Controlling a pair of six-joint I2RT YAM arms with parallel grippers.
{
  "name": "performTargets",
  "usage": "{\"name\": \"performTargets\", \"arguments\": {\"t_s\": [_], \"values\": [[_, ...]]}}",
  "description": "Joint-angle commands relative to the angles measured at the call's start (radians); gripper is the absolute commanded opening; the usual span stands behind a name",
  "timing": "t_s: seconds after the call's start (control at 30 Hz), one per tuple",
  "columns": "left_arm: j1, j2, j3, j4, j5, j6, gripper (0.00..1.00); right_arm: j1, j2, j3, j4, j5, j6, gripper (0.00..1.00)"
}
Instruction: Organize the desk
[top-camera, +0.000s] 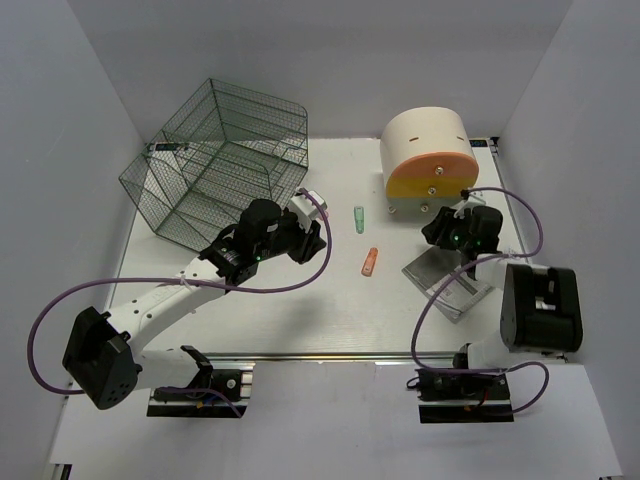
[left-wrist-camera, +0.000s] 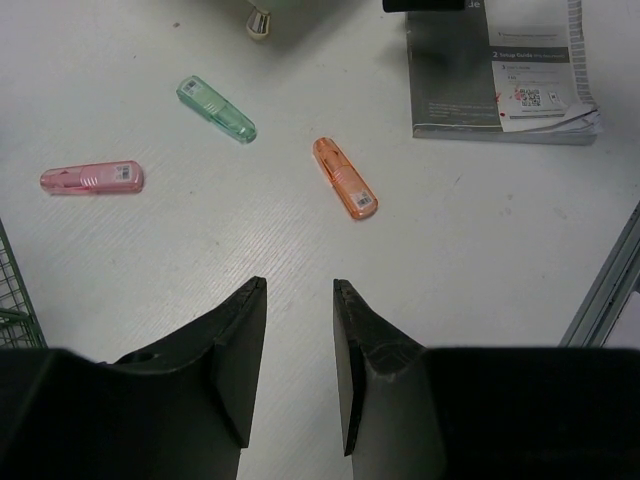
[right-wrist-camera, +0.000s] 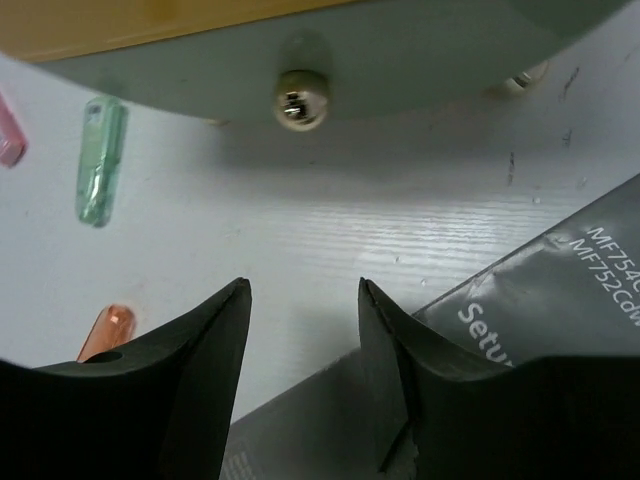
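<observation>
The left gripper (left-wrist-camera: 300, 285) has its jaws partly apart with nothing between them, poised over a bare patch of the desk (left-wrist-camera: 480, 250). Just beyond it lie an orange plastic stick (left-wrist-camera: 345, 178), a green stick (left-wrist-camera: 215, 109) and a pink stick (left-wrist-camera: 92, 178), none touching. The right gripper (right-wrist-camera: 305, 285) has wider, empty jaws over the edge of a grey booklet (right-wrist-camera: 560, 290), facing the knob (right-wrist-camera: 301, 108) of the drawer box (top-camera: 428, 160). The desk lies flat under everything. Its long axis runs left to right, parallel to the metal rail (top-camera: 320, 357) along its near edge. A wire cage (top-camera: 215, 160) sits at the far left.
</observation>
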Motion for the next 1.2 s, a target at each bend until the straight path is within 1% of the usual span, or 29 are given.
{"name": "performTargets", "arguments": {"t_s": [0.0,0.03,0.13,0.17,0.27,0.5,0.83,0.93,1.03,1.07,1.17], "values": [[0.0,-0.013,0.031,-0.002,-0.012,0.006,0.43,-0.031,0.117,0.087,0.129,-0.038,0.128,0.52],[0.0,-0.013,0.032,-0.002,-0.014,0.006,0.44,-0.034,0.14,0.099,0.164,-0.053,0.136,0.5],[0.0,-0.01,0.032,-0.004,-0.012,0.006,0.44,-0.048,0.203,0.141,0.201,-0.081,0.173,0.48],[0.0,-0.01,0.032,-0.004,-0.012,0.006,0.44,-0.05,0.212,0.142,0.256,-0.09,0.183,0.47],[0.0,-0.006,0.037,-0.007,-0.007,0.006,0.44,-0.062,0.241,0.153,0.305,-0.111,0.238,0.47],[0.0,0.001,0.037,-0.007,-0.006,0.008,0.44,-0.066,0.312,0.193,0.339,-0.125,0.375,0.47],[0.0,0.008,0.035,-0.007,-0.009,0.009,0.44,-0.066,0.369,0.216,0.379,-0.133,0.43,0.46],[0.0,0.011,0.035,-0.008,-0.009,0.009,0.44,-0.066,0.373,0.215,0.394,-0.134,0.436,0.43],[0.0,0.014,0.034,-0.008,-0.012,0.009,0.44,-0.065,0.378,0.211,0.405,-0.14,0.435,0.34],[0.0,0.016,0.035,-0.007,-0.015,0.009,0.44,-0.066,0.379,0.208,0.404,-0.144,0.435,0.28],[0.0,0.017,0.034,-0.007,-0.021,0.009,0.44,-0.069,0.373,0.19,0.408,-0.147,0.433,0.22]]}}
